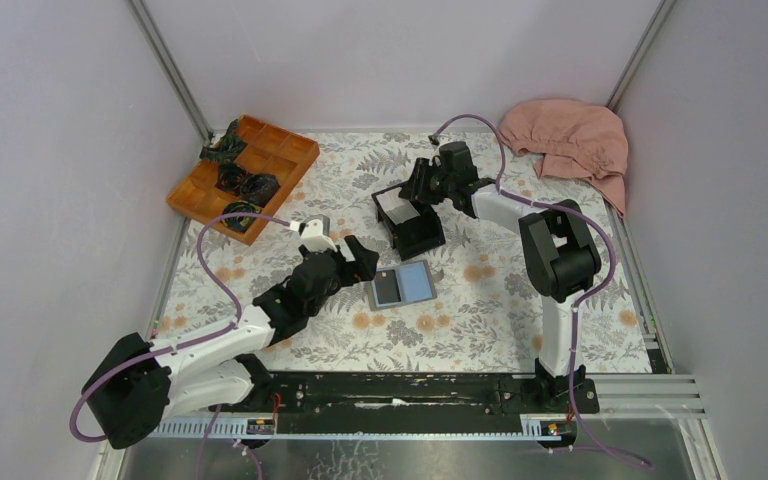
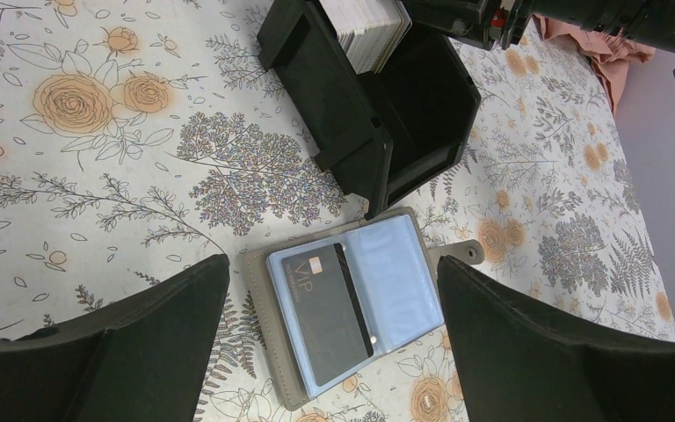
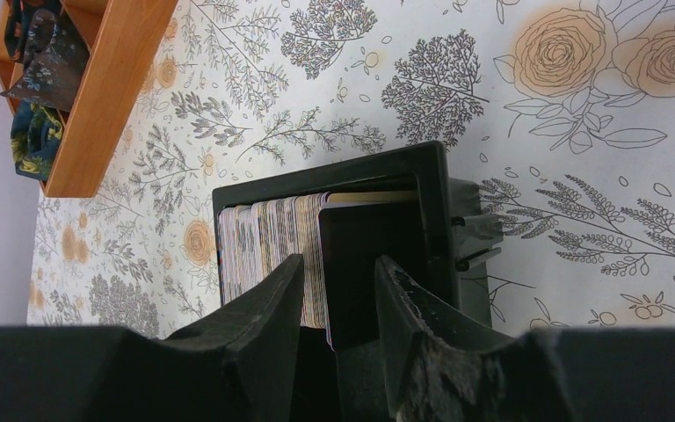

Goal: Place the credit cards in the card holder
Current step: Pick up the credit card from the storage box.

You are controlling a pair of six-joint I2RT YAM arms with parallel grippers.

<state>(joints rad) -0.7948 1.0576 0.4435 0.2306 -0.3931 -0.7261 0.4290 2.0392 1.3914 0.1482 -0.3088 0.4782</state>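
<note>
As R gripper (image 3: 338,264) straddles cards (image 3: 264,237) by box wall (image 3: 435,220), L gripper (image 2: 332,261) spread wide

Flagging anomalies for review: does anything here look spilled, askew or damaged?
Nothing stands out. The card holder lies open and flat, the cards stand in the black box, and only a crumpled pink cloth sits in the far corner.

Whole setup's boxed in by plain pale lilac walls (image 1: 380,60) behind and on both sides of the tabletop (image 1: 480,330), which has a white floral print with orange roses. Aluminium posts (image 1: 170,70) rise from its back corners. A black rail (image 1: 400,385) runs along its near edge. Lighting's soft and even.
</note>
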